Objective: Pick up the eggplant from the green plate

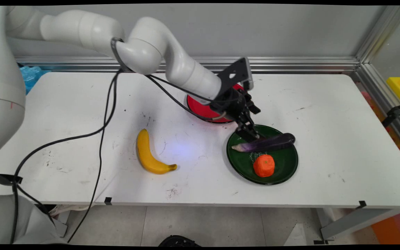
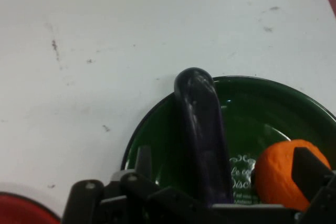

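Inspection of the scene as found.

1. Gripper (image 1: 247,133) (image 2: 224,157): lowered over the far-left part of the green plate (image 1: 285,170) (image 2: 157,121), at the pale stem end of the eggplant (image 1: 271,142) (image 2: 202,124). In the hand view the 2 fingers (image 2: 143,160) stand apart, 1 on each side of the eggplant, with dark plate showing between the visible left finger and the eggplant's skin. The fingers are not clamped on anything. No contact with the eggplant can be confirmed.

2. Eggplant: dark purple, lying flat across the far half of the green plate. Its stem end points left and its rounded end reaches the plate's right rim.

3. Orange (image 1: 264,165) (image 2: 278,174): a round orange fruit on the same plate, on the near side, just beside the eggplant. Whether the 2 touch cannot be told. In the hand view the gripper's right finger stands in front of it.

4. Red plate (image 1: 200,107) (image 2: 21,211): on the table (image 1: 325,114) (image 2: 105,24) just beyond and to the left of the green plate, largely hidden behind the wrist. Nothing can be seen on the visible part.

5. Banana (image 1: 146,152): yellow, lying on the bare table well to the left of the green plate, apart from everything else.

6. Black cables hang from the arm and trail over the table's left part.
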### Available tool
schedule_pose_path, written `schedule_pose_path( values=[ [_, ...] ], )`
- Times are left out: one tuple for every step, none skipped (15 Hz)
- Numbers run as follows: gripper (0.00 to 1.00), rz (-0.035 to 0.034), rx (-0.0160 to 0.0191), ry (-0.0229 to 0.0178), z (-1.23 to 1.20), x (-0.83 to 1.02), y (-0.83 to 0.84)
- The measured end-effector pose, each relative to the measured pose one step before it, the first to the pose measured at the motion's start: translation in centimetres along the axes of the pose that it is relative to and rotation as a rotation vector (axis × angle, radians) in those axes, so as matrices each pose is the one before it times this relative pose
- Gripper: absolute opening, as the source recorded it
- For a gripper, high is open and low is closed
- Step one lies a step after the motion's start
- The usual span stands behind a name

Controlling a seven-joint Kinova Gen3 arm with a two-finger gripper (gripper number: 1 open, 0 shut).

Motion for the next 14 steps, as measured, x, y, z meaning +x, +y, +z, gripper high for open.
schedule_pose_path(
  values=[
    [1.0,-0.00514,0.00137,-0.00039,0.455,0.067,0.079],
    [1.0,-0.00736,0.0021,-0.00047,0.656,0.109,0.111],
    [1.0,-0.0088,0.00143,-0.00076,0.754,0.099,0.127],
    [1.0,-0.00519,0.00061,-0.00041,0.427,0.046,0.071],
    [1.0,-0.0076,0.00095,-0.00117,0.656,0.059,0.119],
    [1.0,-0.00936,0.00137,-0.00127,0.747,0.052,0.125],
    [1.0,-0.0091,0.00162,-0.00139,0.704,0.042,0.106],
    [1.0,-0.008,0.00239,-0.00082,0.57,0.034,0.068],
    [1.0,-0.00585,0.0019,-0.00024,0.373,0.024,0.029],
    [1.0,-0.0094,0.00328,-0.0004,0.542,0.028,0.025],
    [1.0,-0.01087,0.00439,0.0002,0.603,0.043,0.008],
    [1.0,-0.01012,0.00469,0.0004,0.566,0.047,-0.01],
    [1.0,-0.00829,0.00385,0.00078,0.473,0.045,-0.019],
    [1.0,-0.00544,0.0028,-0.00008,0.307,0.014,-0.022]
  ],
)
